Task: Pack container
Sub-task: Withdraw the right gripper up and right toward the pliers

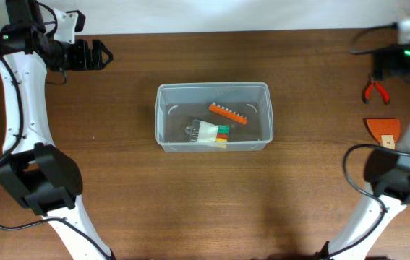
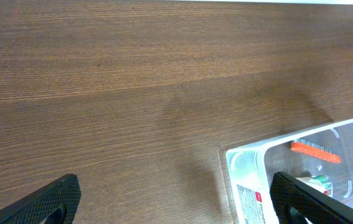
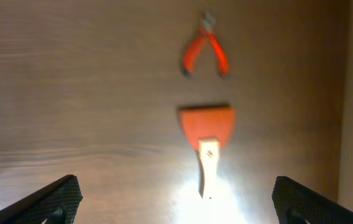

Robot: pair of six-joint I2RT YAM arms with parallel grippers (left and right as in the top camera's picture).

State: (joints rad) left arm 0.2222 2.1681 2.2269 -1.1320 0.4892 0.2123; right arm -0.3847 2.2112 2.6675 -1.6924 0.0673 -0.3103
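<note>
Poster: Question on the clear, translucent plastic rectangular tub with rounded corners [image 1: 163, 119], the container we're packing. It sits mid-desk [image 1: 118, 202], with an orange toothed plastic strip [image 1: 228, 114] and a small clear packet with green, red and yellow bits [image 1: 210, 132] already inside. How would it handle?

Reply: Light and a bit flexy, I'd guess: thin walls, slick plastic. I'd pinch a wall just under the rim, or leave it put and drop stuff in. Off to its right, well apart, lies an orange fan-shaped scraper with a pale handle [image 1: 384, 131], and past that, red-handled pliers [image 1: 376, 90]. Both look stiff, so grab them by the handles.

Poster: And the hands?

Reply: Both are out at the far edge. Left hand [image 1: 95, 55] gapes wide with nothing in it, far-left of the tub. Right hand [image 1: 396, 66] is spread wide too, empty, hovering above the pliers and scraper.
</note>
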